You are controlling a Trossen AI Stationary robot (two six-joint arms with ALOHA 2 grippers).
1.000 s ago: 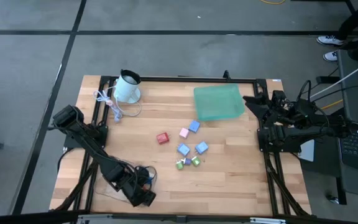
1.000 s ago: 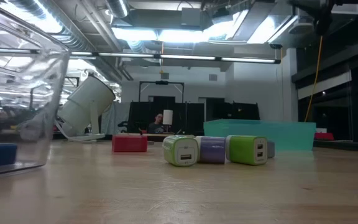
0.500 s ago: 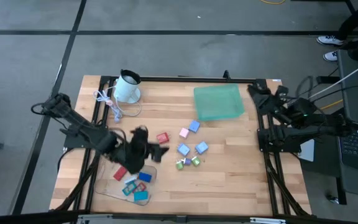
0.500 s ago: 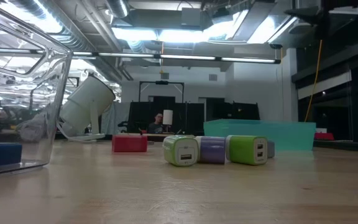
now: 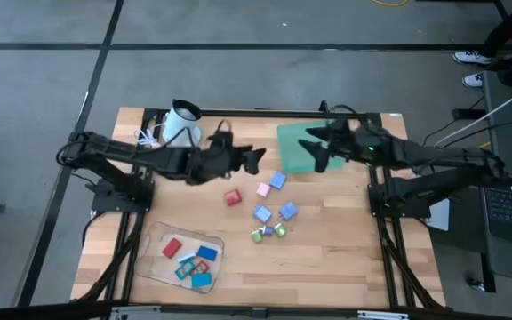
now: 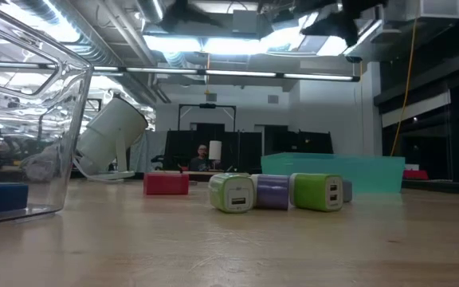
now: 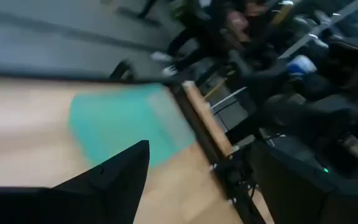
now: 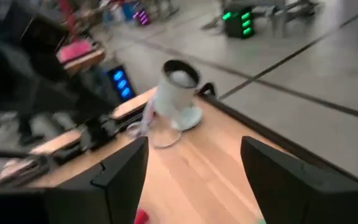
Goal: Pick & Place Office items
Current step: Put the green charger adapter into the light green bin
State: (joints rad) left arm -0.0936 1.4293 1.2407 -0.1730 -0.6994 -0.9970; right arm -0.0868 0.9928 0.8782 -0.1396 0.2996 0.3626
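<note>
Office items lie in two groups on the desk (image 5: 345,258): a red block (image 5: 232,197), pink, blue and green pieces (image 5: 272,212) loose at mid-desk, and several more inside a clear tray (image 5: 154,244) near the front left. The left gripper (image 5: 249,158) hovers just beyond the red block, the right gripper (image 5: 314,147) over the teal bin (image 5: 296,156); both sets of fingers stand apart, holding nothing. A white mug (image 5: 181,123) sits at the back left.
</note>
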